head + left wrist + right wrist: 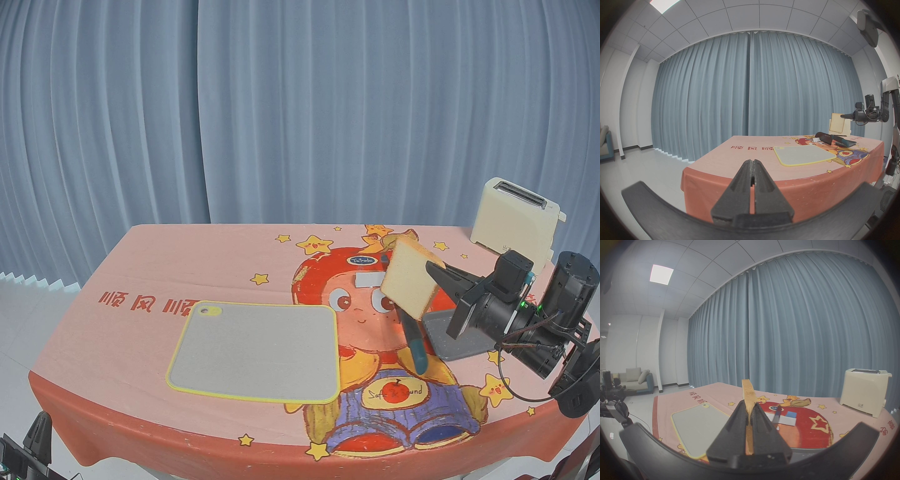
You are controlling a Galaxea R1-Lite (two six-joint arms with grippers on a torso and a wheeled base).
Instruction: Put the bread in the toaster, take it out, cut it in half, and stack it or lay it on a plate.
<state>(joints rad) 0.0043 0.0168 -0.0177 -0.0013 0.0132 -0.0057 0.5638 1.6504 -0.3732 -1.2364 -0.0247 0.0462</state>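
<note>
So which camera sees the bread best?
The head view: the bread shows its broad flat face. The left wrist view has it far off and small; the right wrist view sees it edge-on in the right gripper.

A studio-like test room, not a home kitchen: floor-to-ceiling grey-blue curtains (793,327), tiled office ceiling (703,268) with a panel light (661,274), white walls (631,343), a corner sofa (633,379), one cloth-covered desk (722,393).
</note>
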